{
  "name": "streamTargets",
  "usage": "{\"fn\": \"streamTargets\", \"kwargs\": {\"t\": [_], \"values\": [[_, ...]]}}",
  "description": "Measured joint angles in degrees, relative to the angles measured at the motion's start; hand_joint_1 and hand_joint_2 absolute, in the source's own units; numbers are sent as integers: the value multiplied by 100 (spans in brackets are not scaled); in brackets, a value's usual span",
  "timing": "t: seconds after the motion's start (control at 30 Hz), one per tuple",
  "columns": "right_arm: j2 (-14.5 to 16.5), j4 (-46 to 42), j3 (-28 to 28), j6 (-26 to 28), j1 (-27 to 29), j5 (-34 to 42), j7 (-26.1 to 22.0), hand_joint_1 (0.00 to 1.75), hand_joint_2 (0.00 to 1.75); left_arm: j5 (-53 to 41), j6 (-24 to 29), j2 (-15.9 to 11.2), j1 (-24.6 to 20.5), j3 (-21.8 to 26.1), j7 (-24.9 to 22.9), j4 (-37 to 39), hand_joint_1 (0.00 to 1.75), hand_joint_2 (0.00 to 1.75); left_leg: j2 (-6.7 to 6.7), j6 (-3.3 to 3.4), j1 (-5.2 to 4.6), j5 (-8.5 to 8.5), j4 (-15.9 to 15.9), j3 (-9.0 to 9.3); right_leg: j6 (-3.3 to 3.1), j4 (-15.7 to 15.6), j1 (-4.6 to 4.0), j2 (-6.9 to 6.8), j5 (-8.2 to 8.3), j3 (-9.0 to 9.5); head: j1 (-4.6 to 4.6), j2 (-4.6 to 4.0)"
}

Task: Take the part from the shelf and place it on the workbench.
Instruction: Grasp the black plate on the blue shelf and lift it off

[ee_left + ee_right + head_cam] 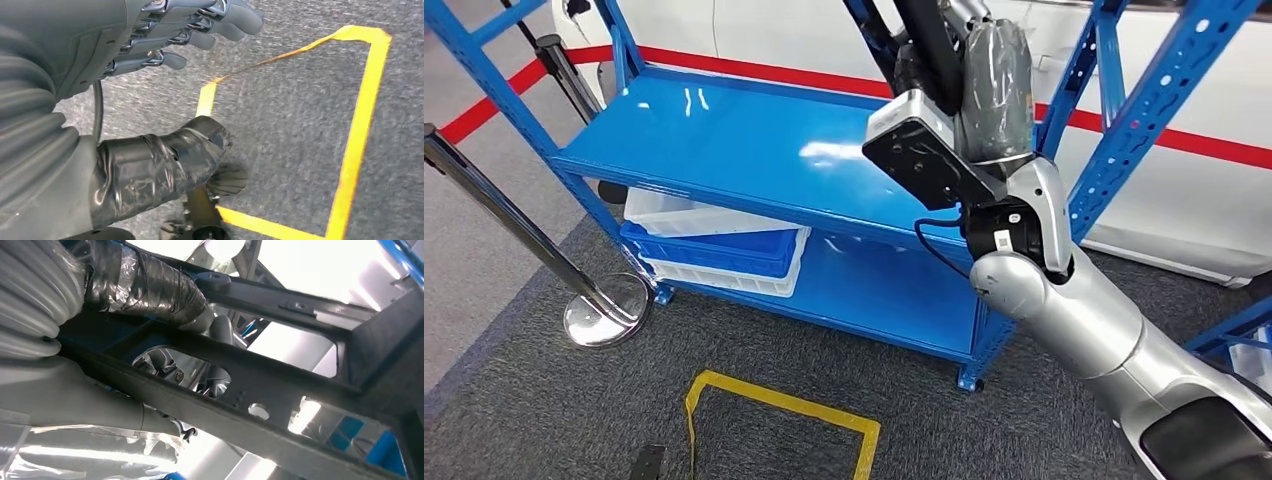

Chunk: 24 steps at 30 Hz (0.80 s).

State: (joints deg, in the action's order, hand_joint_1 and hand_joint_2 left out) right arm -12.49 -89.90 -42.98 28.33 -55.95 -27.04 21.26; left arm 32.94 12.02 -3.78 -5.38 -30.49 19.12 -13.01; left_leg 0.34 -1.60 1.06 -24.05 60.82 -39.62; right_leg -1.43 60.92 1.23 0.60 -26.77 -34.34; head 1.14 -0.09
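The left hand is being held over the grey carpet with its fingers apart and nothing in them, beside a yellow tape square. Further right, the black frame part is being gripped by the right hand, raised above the blue shelf.

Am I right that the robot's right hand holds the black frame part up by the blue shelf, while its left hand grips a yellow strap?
Not quite. The left hand holds nothing: in the left wrist view it hangs with fingers apart above grey carpet marked with yellow tape. The rest stands: the right hand grips the black frame part up by the blue shelf.
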Motion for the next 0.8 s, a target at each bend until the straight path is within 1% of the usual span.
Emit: {"fn": "streamTargets", "kwargs": {"t": [0.03,0.07,0.1,0.13,0.17,0.2,0.23,0.27,0.3,0.33,0.37,0.4,0.43,0.47,0.5,0.53,0.6,0.63,0.67,0.7,0.73,0.77,0.8], "values": [[0,-2,1,-2,-5,0,1,175,175,1,0,1,2,0,-1,0,0,175,0,-24,7,-248,257,-95,-31,-5,5,-5,53,-57,9,0],[1,-4,1,-4,-5,1,1,175,175,2,0,1,4,0,-2,0,0,175,0,-45,9,-525,593,-202,-49,-5,0,-6,103,-122,17,0],[1,-4,1,-7,-3,1,2,175,175,3,0,1,3,0,-2,0,0,175,0,-58,10,-746,948,-289,-58,-3,-7,-6,153,-192,22,0],[0,-4,1,-10,-1,1,4,175,175,4,0,1,3,0,-5,0,0,175,0,-63,10,-858,1213,-324,-59,0,-14,-5,204,-264,21,0],[0,-4,1,-17,2,1,8,175,175,4,0,1,2,0,-9,0,0,175,0,-59,9,-853,1317,-274,-55,2,-20,-4,256,-334,22,0],[-1,-4,1,-26,4,1,13,175,175,4,3,2,1,0,-14,0,0,175,0,-45,8,-752,1223,-120,-49,5,-25,-4,306,-399,22,0],[-1,-4,1,-33,3,1,18,175,175,4,11,2,-2,0,-20,0,0,175,-1,-19,4,-614,945,129,-39,5,-28,-3,353,-454,21,0],[-1,-5,1,-38,-1,-2,24,175,175,5,26,0,-10,0,-25,0,0,175,-4,16,-5,-543,554,418,-24,5,-29,-3,396,-496,22,0],[-2,-6,2,-39,-9,-9,32,175,175,5,46,-4,-19,0,-29,0,0,175,-6,50,-25,-516,184,678,0,1,-29,-5,438,-525,16,0],[-3,-7,2,-40,-17,-22,45,175,175,5,66,-8,-27,0,-34,0,0,175,-11,85,-51,-521,-81,843,32,-13,-24,-10,480,-535,15,0],[-4,-8,3,-40,-24,-45,61,175,175,5,82,-11,-34,0,-40,0,0,175,-15,113,-76,-546,-231,915,69,-34,-15,-16,523,-537,23,0],[-7,-9,3,-39,-29,-87,81,175,175,4,93,-14,-35,0,-48,0,0,175,-18,140,-98,-513,-277,922,109,-66,-8,-21,572,-529,26,0],[-12,-8,3,-37,-31,-141,102,175,175,4,102,-14,-33,0,-57,0,0,175,-16,179,-88,-454,-320,911,146,-90,-10,-23,603,-528,35,0],[-21,-6,3,-34,-33,-216,122,175,175,4,110,-14,-34,0,-68,1,0,175,-3,217,-78,-390,-372,905,175,-76,-15,-23,573,-546,39,0],[-31,-4,3,-32,-36,-295,142,175,175,3,116,-13,-36,0,-77,1,0,175,12,264,-65,-312,-420,888,196,19,-24,-22,448,-589,26,0],[-42,-3,3,-33,-39,-366,161,175,175,3,122,-10,-39,0,-83,2,0,175,26,306,-52,-239,-459,852,210,232,-32,-21,226,-666,11,0],[-62,-2,3,-49,-29,-471,196,175,175,6,132,-8,-41,0,-89,2,0,175,38,350,-61,-135,-452,718,222,915,-32,-23,-301,-847,-24,0],[-72,-2,3,-58,-19,-508,210,175,175,9,138,-7,-39,0,-91,2,0,175,39,353,-63,-93,-431,640,230,1224,-30,-24,-446,-896,-35,0],[-80,-2,3,-69,-11,-541,219,175,175,11,144,-6,-37,0,-93,2,0,175,39,349,-63,-56,-405,562,234,1390,-26,-26,-467,-877,-43,0],[-86,-2,3,-82,-7,-578,229,175,175,15,148,-5,-36,0,-95,1,0,175,37,342,-63,-23,-371,485,234,1362,-23,-28,-379,-764,-51,0],[-90,-2,3,-96,-7,-631,247,175,175,19,149,-3,-35,0,-98,1,0,175,35,330,-63,2,-329,414,224,1130,-20,-29,-235,-551,-57,0],[-92,-2,3,-120,-11,-705,273,175,175,26,145,0,-35,0,-101,1,0,175,32,316,-61,21,-282,347,200,767,-25,-29,-157,-295,-62,0],[-93,-3,3,-148,-15,-794,305,175,175,38,137,4,-36,0,-105,1,0,175,31,294,-67,39,-234,282,177,403,-42,-30,-128,-56,-62,0]]}}
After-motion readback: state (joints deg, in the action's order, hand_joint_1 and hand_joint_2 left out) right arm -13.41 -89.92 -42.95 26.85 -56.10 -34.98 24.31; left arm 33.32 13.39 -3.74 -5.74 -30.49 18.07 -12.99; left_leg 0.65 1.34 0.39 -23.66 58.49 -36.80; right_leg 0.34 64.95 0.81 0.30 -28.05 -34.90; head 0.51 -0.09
